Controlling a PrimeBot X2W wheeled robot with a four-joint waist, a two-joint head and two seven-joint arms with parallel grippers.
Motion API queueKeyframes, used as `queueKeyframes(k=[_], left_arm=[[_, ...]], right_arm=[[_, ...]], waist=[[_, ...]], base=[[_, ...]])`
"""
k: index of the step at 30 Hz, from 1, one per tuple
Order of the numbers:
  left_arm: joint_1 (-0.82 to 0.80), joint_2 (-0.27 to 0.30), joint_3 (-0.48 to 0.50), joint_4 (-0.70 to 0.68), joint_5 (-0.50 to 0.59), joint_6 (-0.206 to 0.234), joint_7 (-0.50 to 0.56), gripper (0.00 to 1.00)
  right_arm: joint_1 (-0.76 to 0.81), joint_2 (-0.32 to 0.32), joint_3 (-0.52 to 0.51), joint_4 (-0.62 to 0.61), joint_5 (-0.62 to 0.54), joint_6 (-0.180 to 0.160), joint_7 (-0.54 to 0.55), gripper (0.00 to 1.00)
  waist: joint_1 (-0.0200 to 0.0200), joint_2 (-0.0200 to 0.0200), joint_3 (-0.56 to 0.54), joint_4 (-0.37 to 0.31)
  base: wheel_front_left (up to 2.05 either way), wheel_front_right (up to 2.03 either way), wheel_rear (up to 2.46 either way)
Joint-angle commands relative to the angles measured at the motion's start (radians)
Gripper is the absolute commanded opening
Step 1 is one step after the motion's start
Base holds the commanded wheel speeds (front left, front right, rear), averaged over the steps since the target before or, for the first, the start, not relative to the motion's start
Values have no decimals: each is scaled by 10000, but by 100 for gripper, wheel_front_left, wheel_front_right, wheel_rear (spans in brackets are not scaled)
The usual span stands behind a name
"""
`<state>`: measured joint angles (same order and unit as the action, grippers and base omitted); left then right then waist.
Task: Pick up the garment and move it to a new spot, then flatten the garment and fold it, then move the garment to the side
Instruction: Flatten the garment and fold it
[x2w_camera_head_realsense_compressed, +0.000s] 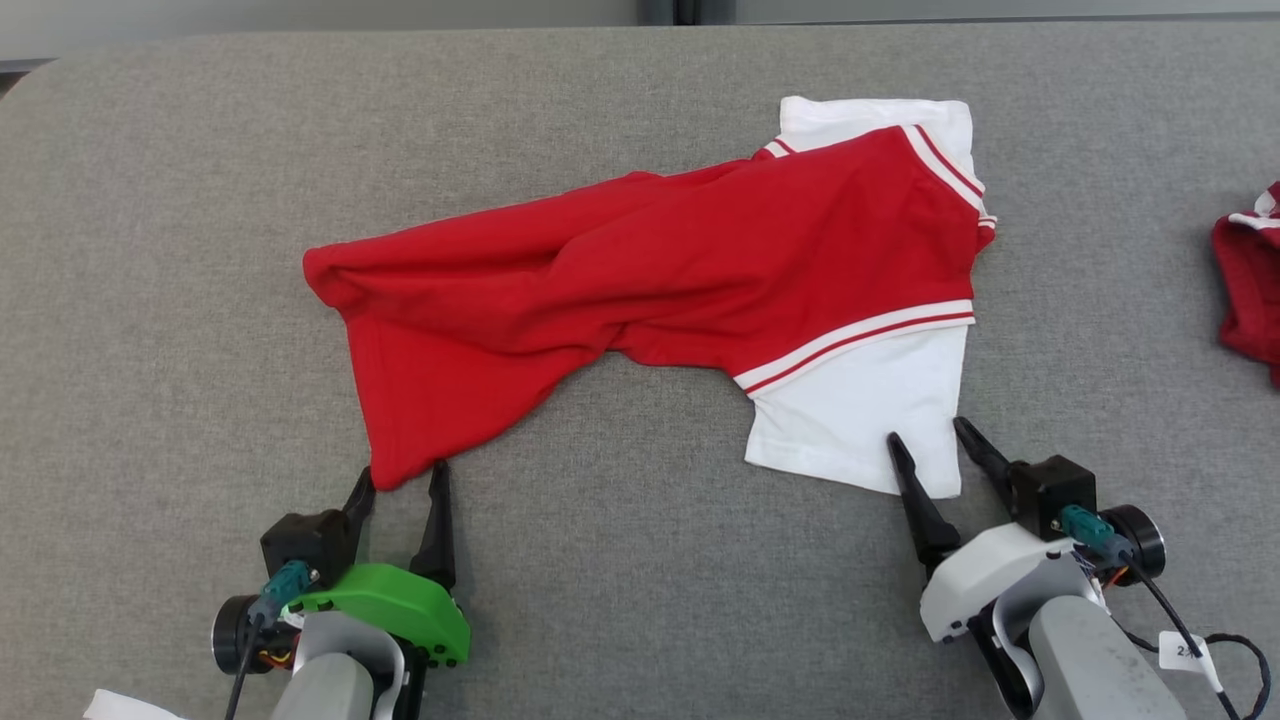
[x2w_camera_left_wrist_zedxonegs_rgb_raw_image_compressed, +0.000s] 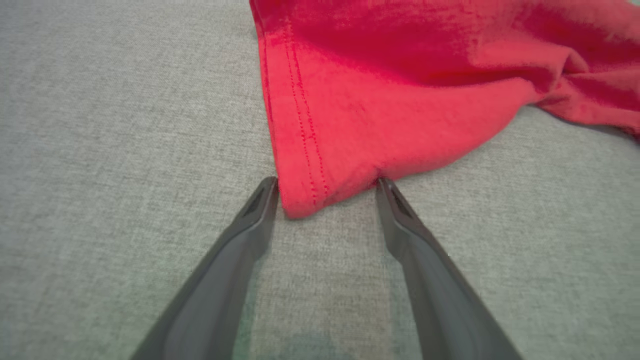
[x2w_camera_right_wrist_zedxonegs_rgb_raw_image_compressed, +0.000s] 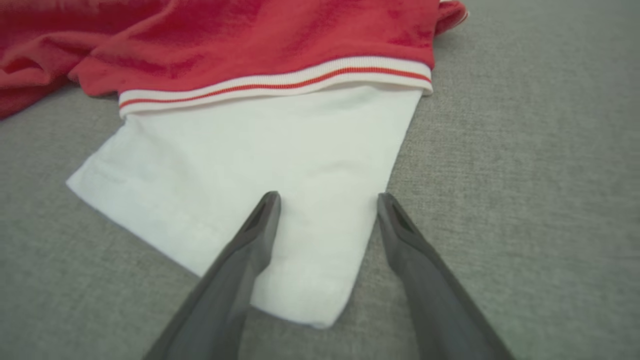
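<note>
The garment (x2w_camera_head_realsense_compressed: 640, 270), a red shirt with white sleeves and striped white bands, lies twisted and rumpled across the grey table. My left gripper (x2w_camera_head_realsense_compressed: 402, 478) stands open at its near left corner; in the left wrist view the red hemmed corner (x2w_camera_left_wrist_zedxonegs_rgb_raw_image_compressed: 310, 185) sits between the open fingertips of the left gripper (x2w_camera_left_wrist_zedxonegs_rgb_raw_image_compressed: 326, 184). My right gripper (x2w_camera_head_realsense_compressed: 928, 432) is open over the near white sleeve (x2w_camera_head_realsense_compressed: 860, 420). In the right wrist view the sleeve's corner (x2w_camera_right_wrist_zedxonegs_rgb_raw_image_compressed: 310, 280) lies between the spread fingers of the right gripper (x2w_camera_right_wrist_zedxonegs_rgb_raw_image_compressed: 327, 200), one finger (x2w_camera_right_wrist_zedxonegs_rgb_raw_image_compressed: 250, 250) resting over the white cloth.
The grey fabric-covered table (x2w_camera_head_realsense_compressed: 150, 300) stretches wide on all sides. Another red cloth piece with white trim (x2w_camera_head_realsense_compressed: 1250, 280) lies at the right edge. A scrap of white (x2w_camera_head_realsense_compressed: 125, 706) shows at the bottom left corner.
</note>
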<state>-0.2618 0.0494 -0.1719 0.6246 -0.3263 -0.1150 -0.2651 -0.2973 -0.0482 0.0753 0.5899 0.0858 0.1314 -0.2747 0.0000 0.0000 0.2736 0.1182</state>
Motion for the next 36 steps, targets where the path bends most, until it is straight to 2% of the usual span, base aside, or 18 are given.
queueKeyframes(k=[1,13,14,15,17,19,21,22,23,24,25,26,31,36], left_arm=[[56,28,-11,50,-93,-40,18,100],[59,30,-35,54,-104,-35,17,100],[53,30,-30,60,-90,-37,17,100],[50,30,-20,65,-73,-41,17,100],[50,30,11,61,-54,-53,17,100],[49,30,41,43,-37,-63,17,100],[47,30,73,10,-12,-54,17,100],[42,30,88,-6,5,-62,17,100],[38,30,105,-18,8,-71,17,100],[32,31,117,-51,30,-73,17,93],[23,31,126,-125,92,-82,15,49],[31,30,127,-150,107,-88,15,1],[229,31,146,-296,185,-118,11,0],[402,33,233,-1022,341,-150,11,0]], right_arm=[[609,-62,-73,247,-103,-18,192,100],[823,-66,84,462,-134,-18,220,100],[789,-59,145,504,-110,-18,223,97],[760,-46,209,568,-85,-16,228,87],[693,-43,301,656,-49,-16,239,75],[648,-39,356,745,-26,-12,245,50],[614,-31,448,848,-8,-12,248,39],[595,-25,490,897,-2,-9,251,7],[571,-22,533,956,22,-9,254,0],[557,-19,562,998,46,-7,256,0],[548,-17,600,1011,113,-7,254,0],[528,-13,629,962,148,-7,254,0],[485,-23,614,357,551,-7,181,0],[412,-55,384,-843,1125,-10,109,0]], waist=[[0,0,-61,-41],[0,0,-128,-82],[0,0,-130,-74],[0,0,-133,-68],[0,0,-137,-60],[0,0,-143,-54],[0,0,-155,-54],[0,0,-154,-55],[0,0,-159,-58],[0,0,-166,-62],[0,0,-171,-68],[0,0,-177,-71],[0,0,-347,-95],[0,0,-709,-120]], base=[[0,0,0],[0,0,0],[0,0,0],[0,0,0],[0,0,0],[0,0,0],[0,0,0],[0,0,0],[0,0,0],[0,0,0],[0,0,0],[0,0,0],[0,0,0],[0,0,0]])
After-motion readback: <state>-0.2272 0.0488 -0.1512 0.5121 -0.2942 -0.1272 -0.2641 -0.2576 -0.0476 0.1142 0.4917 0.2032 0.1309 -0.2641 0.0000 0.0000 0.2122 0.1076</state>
